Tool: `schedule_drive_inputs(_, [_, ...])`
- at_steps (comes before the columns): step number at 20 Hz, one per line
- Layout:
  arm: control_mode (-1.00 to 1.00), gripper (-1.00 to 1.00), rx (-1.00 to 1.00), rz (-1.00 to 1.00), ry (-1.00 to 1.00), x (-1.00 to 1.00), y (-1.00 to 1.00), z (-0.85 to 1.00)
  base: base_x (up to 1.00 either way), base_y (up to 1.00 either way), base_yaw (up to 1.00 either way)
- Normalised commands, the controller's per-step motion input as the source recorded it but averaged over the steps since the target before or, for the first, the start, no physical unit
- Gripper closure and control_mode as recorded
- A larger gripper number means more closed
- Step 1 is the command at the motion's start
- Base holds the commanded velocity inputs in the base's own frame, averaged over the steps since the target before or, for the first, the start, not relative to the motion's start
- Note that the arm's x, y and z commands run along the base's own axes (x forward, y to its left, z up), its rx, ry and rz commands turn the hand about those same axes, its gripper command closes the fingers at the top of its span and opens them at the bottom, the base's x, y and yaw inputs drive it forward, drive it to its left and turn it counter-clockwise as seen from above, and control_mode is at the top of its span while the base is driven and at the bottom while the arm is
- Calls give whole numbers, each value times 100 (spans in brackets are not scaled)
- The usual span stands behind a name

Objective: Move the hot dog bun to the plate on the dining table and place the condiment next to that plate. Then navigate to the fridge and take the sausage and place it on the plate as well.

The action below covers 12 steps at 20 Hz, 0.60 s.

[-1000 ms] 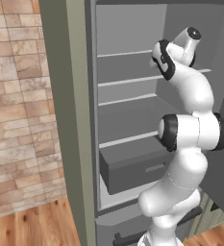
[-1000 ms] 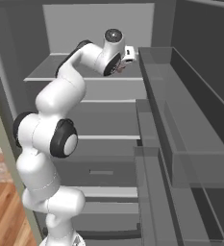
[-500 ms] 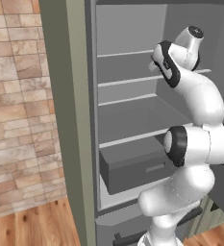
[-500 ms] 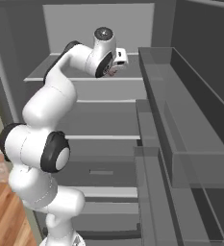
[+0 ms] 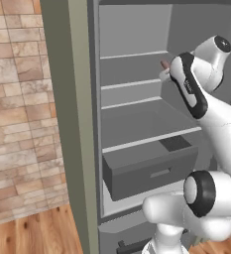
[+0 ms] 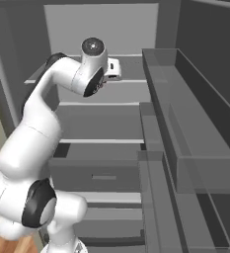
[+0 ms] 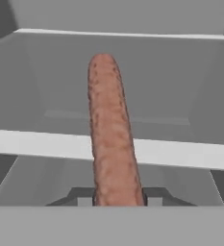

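The sausage [image 7: 111, 129], long and reddish-brown, sticks out straight ahead of the hand, over a white shelf edge [image 7: 180, 158] inside the fridge. My gripper [image 7: 118, 199] is shut on its near end, with a dark fingertip on either side. In the left base view the gripper [image 5: 167, 72] is at the upper shelf [image 5: 132, 54], and the sausage's tip [image 5: 164, 64] peeks out beside the hand. The right base view has the hand [image 6: 112, 69] at that same shelf level. Bun, condiment and plate are out of view.
The fridge stands open with grey shelves and a closed drawer [image 5: 151, 173] low down. A green side panel rises at the left, next to a brick wall [image 5: 13, 99]. Clear door bins [image 6: 185, 123] line the right side, close to the arm.
The hand has dropped a little and drawn back from the upper shelf with the sausage in it. The arm's elbow has swung lower.
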Motion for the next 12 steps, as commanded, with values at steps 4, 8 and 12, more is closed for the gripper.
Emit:
schedule_drive_inputs(4, [-100,100,0,0,2,-100,13,34,0,0,0])
schedule_drive_inputs(8, [-100,100,0,0,8,-100,21,6,0,0,0])
schedule_drive_inputs(12, [-100,100,0,0,15,-100,32,-11,0,0,0])
